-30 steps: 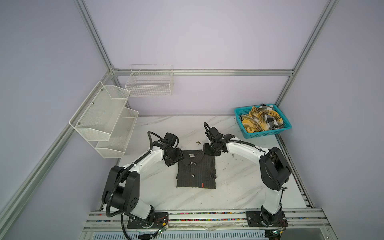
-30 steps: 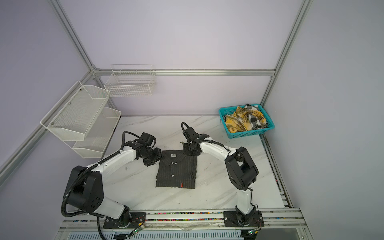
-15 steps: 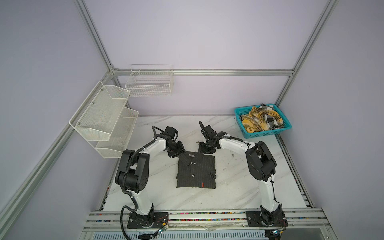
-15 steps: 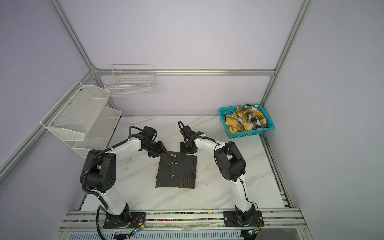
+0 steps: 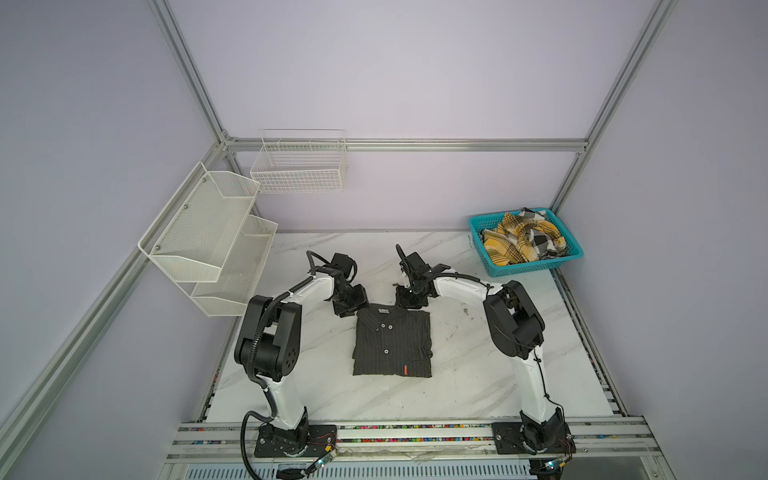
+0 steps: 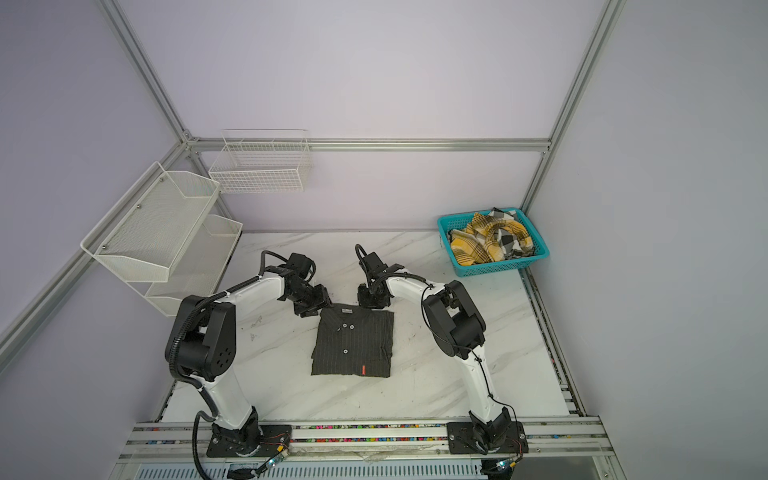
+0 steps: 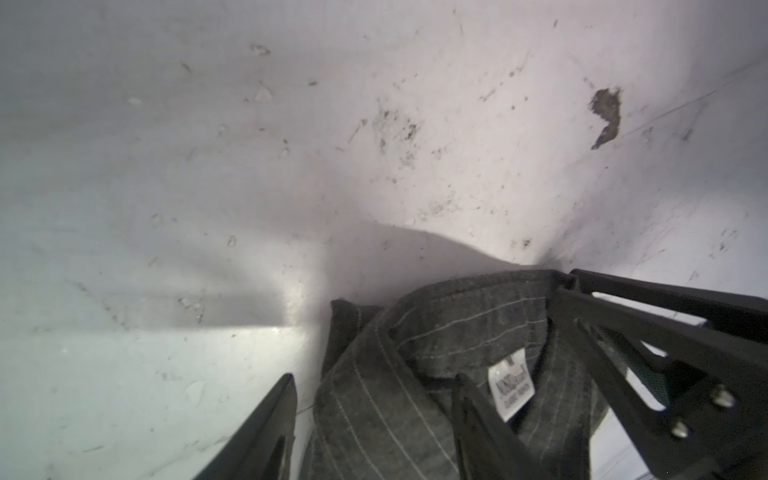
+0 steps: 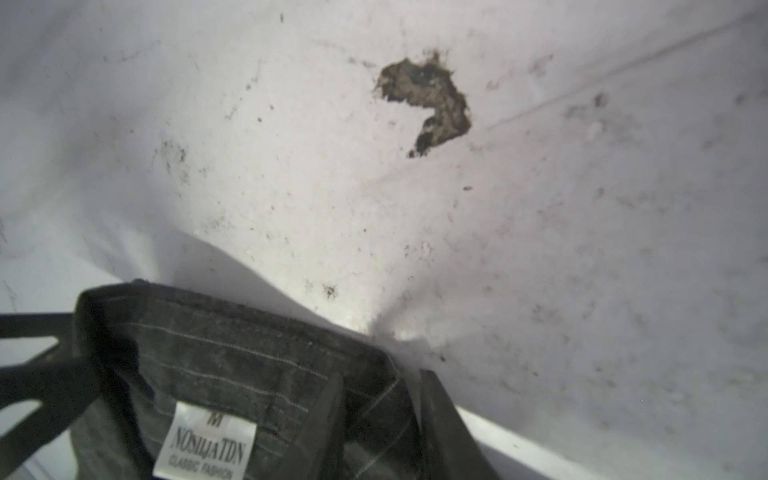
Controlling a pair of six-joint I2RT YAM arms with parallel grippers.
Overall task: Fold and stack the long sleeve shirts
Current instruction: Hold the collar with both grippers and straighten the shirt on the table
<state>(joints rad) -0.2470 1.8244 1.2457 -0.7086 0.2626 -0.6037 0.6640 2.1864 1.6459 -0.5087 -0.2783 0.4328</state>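
Note:
The dark pinstripe long sleeve shirt lies folded, buttons up, in the middle of the marble table. My left gripper stands at the collar's left end. In the left wrist view its fingers straddle the collar with a strip of table showing beside the cloth, so it is open. My right gripper is at the collar's right end, its fingers closing around a fold of collar. The yellow plaid shirt lies crumpled in the basket.
A teal plastic basket sits at the back right corner. White mesh shelves and a wire basket hang on the left and back walls. A dark chip marks the tabletop beyond the collar.
Both grippers have shifted a little at the shirt's collar edge. The right gripper is closing on the collar. The shirt has stayed in place.

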